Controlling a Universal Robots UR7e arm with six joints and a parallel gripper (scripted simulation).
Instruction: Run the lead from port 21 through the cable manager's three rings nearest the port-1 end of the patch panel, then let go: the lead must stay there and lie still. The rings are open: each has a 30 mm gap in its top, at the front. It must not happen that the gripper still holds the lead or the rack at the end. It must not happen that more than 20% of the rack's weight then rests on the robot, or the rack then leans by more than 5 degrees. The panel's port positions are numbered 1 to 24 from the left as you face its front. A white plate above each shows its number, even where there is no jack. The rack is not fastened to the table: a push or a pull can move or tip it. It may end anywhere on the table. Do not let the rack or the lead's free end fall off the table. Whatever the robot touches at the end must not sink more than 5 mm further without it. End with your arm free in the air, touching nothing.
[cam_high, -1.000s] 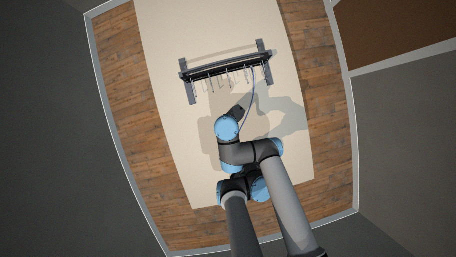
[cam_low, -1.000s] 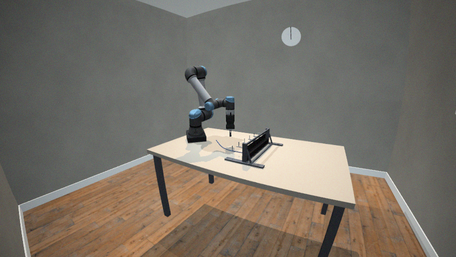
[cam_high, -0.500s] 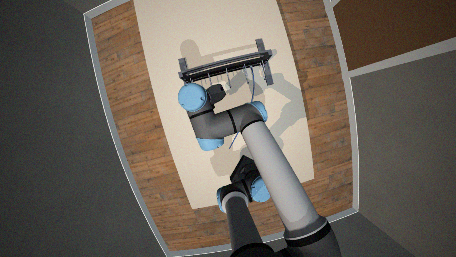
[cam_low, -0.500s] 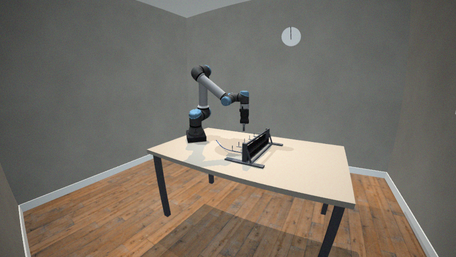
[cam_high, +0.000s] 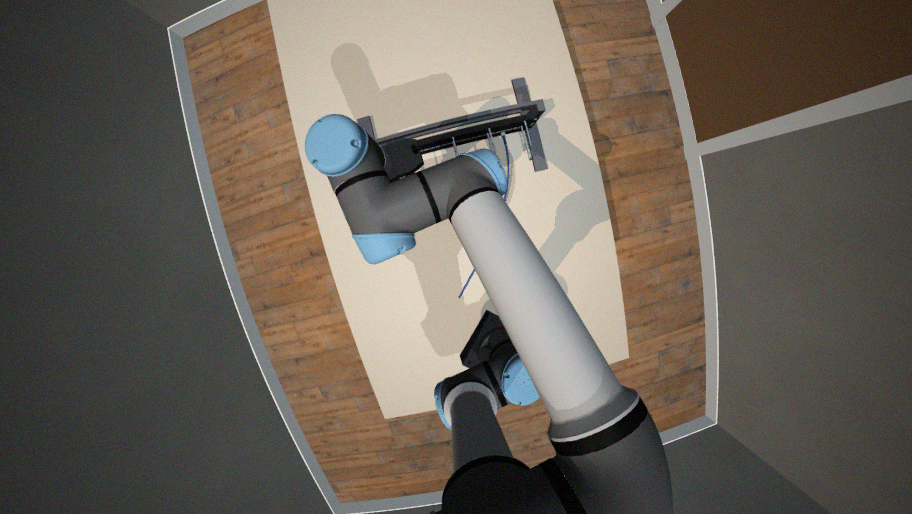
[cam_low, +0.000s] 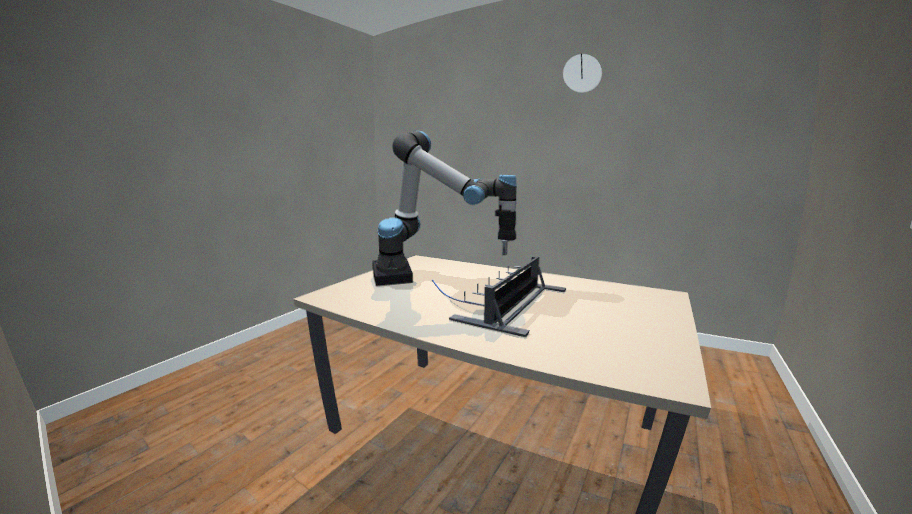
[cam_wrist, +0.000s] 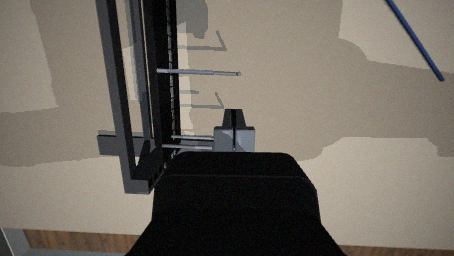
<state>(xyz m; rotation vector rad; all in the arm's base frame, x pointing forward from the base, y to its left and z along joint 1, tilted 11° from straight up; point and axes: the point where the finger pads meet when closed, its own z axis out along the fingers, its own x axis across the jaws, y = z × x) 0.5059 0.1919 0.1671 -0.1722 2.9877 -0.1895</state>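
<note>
Grey room, pale table: lead unrouted, gripper at the port-1 end

Plain grey walls (cam_high: 114, 255) (cam_low: 191, 127) and a brown plank floor (cam_high: 255, 255) (cam_low: 255, 408) (cam_wrist: 75, 242) surround a cream rectangular table (cam_high: 383, 357) (cam_low: 606, 344) (cam_wrist: 400, 200). On it stands an upright dark metal rack (cam_high: 536, 153) (cam_low: 489, 305) (cam_wrist: 112, 75) on two long feet, its front towards the base of the grey-and-blue jointed arm (cam_high: 530, 287) (cam_low: 440, 169).

A thin blue flexible lead (cam_high: 507, 159) (cam_low: 454, 298) (cam_wrist: 415, 41) leaves the panel near its high-numbered end and curves across the front, its free end towards the arm's base. Slim silvery open wire rings (cam_high: 455, 145) (cam_low: 477, 288) (cam_wrist: 200, 72) project along the rack's front.

The black two-finger gripper (cam_high: 402, 159) (cam_low: 504, 252) (cam_wrist: 233, 120) points down above the port-1 end, fingertips pressed together, pinching nothing.

The routing appears barely begun. The three rings nearest port 1 seem to hold no lead, though the arm hides some from above. Grasping the lead, laying it through all three, letting go and withdrawing all remain. The rack stands upright, apparently undisturbed.

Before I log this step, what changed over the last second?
The arm swung outward to the rack's port-1 end. The pincer, shut and empty, took or released nothing. Rack and lead look unmoved.
</note>
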